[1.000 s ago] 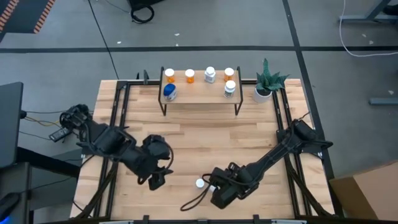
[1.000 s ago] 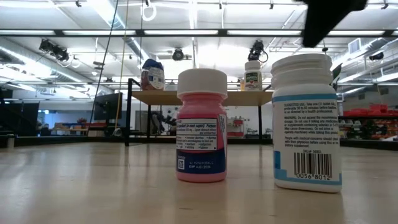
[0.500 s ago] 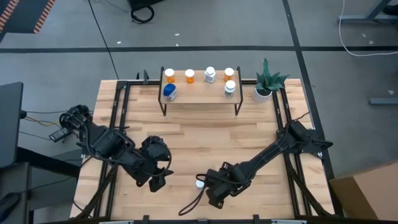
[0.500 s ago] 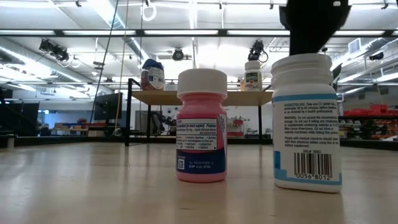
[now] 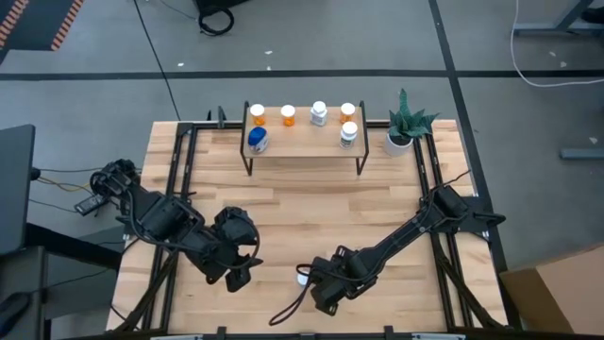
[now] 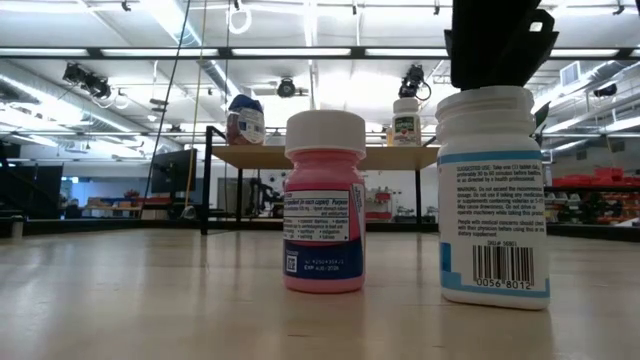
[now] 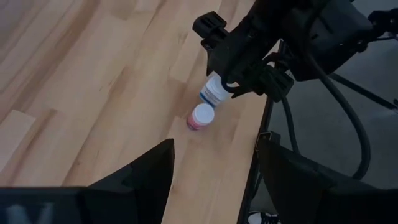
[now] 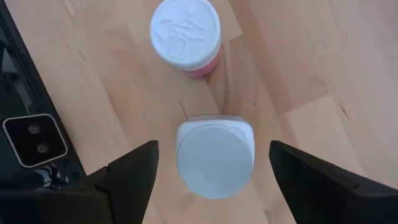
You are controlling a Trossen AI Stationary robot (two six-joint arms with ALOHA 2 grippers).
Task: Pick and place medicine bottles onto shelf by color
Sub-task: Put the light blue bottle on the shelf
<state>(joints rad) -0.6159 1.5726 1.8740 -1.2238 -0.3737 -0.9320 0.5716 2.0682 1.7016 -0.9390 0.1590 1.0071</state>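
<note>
The right gripper (image 8: 214, 168) hangs directly above the white bottle (image 8: 215, 158) with its jaws spread wide, 1 finger on each side of the cap and neither touching it. The bottle stands upright on the surface (image 5: 311, 217) near the front edge, so its long axis runs straight up into the gap between the jaws; a plain vertical descent looks like all the coming grasp needs. In the low view the dark gripper sits just over the white cap (image 6: 487, 97).

Just beside the white bottle, on its left in the low view, stands the pink bottle (image 8: 186, 37), also upright with a white cap. The 2 are close but apart, and I judge the pink one the main hazard: a finger coming down on that side could nudge it over.

The left gripper (image 5: 238, 277) waits over the near-left part of the surface, jaws parted and empty, farther from both bottles than the right one.

At the far edge the shelf (image 5: 302, 144) carries 6 bottles: orange ones and a blue bottle (image 5: 257, 140) toward the left, white ones toward the right. A potted plant (image 5: 404, 125) stands just right of the shelf, well apart from the grasp.
</note>
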